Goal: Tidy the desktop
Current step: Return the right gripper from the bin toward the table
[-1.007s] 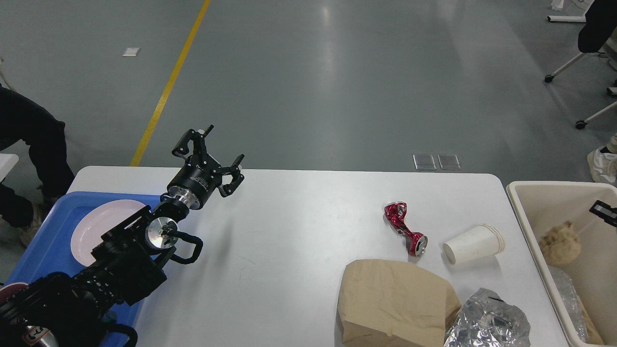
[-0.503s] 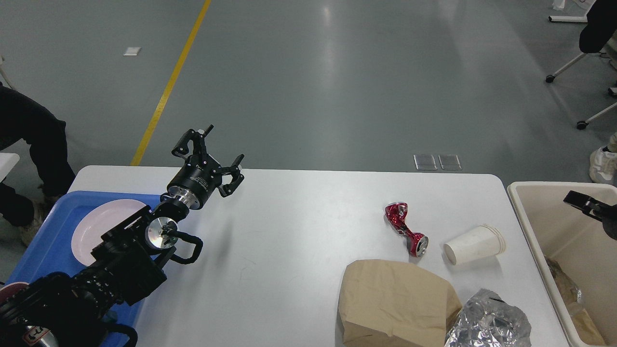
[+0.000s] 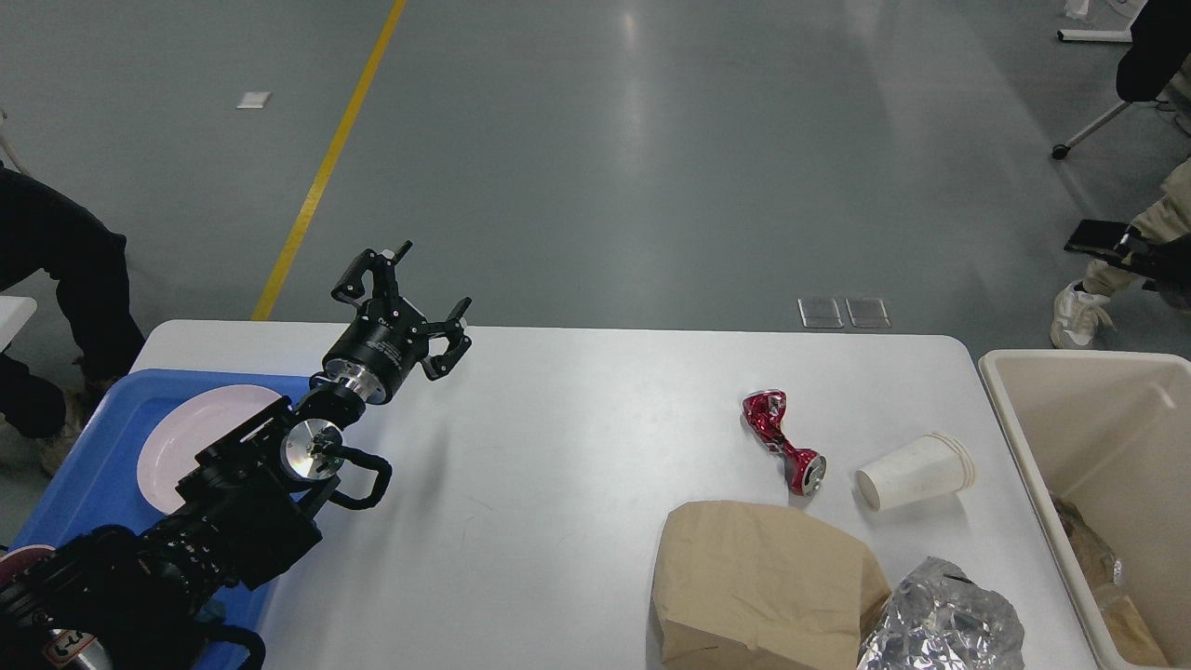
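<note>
The white desktop (image 3: 558, 447) carries a crushed red can (image 3: 783, 443), a stack of white paper cups (image 3: 916, 472) lying on its side, a brown paper bag (image 3: 763, 582) and crumpled silver foil (image 3: 944, 625), all on its right half. My left gripper (image 3: 414, 300) is open and empty, raised over the back left part of the desktop. My right gripper (image 3: 1098, 238) shows only as a small dark piece at the right edge, above and behind the beige bin (image 3: 1010, 409). Its fingers cannot be told apart.
A blue tray (image 3: 93, 447) with a pink plate (image 3: 200, 433) lies at the desktop's left, under my left arm. The beige bin stands beside the right edge with crumpled paper (image 3: 1093, 549) low inside. People's legs show at the far left and at the far right (image 3: 1084, 312).
My right gripper has risen from over the bin to the right edge above it. The tan paper wad seen high in the bin now lies lower. The left arm has not moved.
</note>
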`<action>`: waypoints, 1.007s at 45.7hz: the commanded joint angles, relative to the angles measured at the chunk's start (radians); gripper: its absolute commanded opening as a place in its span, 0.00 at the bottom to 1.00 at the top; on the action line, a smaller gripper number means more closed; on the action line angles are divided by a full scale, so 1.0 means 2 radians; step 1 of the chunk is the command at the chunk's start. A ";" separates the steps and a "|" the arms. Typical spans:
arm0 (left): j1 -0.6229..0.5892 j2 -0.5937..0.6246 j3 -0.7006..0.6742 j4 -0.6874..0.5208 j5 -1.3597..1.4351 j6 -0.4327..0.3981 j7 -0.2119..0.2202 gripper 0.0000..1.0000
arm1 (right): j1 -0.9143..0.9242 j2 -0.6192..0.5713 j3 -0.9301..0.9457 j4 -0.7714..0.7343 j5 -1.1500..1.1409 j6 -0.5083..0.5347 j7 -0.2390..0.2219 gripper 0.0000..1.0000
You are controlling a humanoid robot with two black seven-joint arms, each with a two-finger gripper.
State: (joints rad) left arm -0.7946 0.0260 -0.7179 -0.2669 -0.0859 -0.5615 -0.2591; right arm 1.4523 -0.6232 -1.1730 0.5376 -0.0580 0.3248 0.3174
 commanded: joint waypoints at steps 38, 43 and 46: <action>0.000 0.000 0.000 0.000 0.000 0.000 0.000 0.97 | 0.065 0.118 -0.074 0.120 -0.080 0.211 -0.001 1.00; 0.000 0.000 0.000 0.000 0.000 0.000 0.000 0.97 | 0.041 0.134 -0.059 0.120 -0.081 0.190 -0.001 1.00; 0.000 0.000 0.000 0.000 0.000 0.000 0.000 0.97 | 0.028 0.142 -0.050 0.119 -0.081 0.174 -0.001 1.00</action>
State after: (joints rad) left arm -0.7946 0.0261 -0.7179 -0.2669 -0.0859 -0.5615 -0.2591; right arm 1.5534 -0.3674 -1.3008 0.7776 -0.2179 0.7220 0.3145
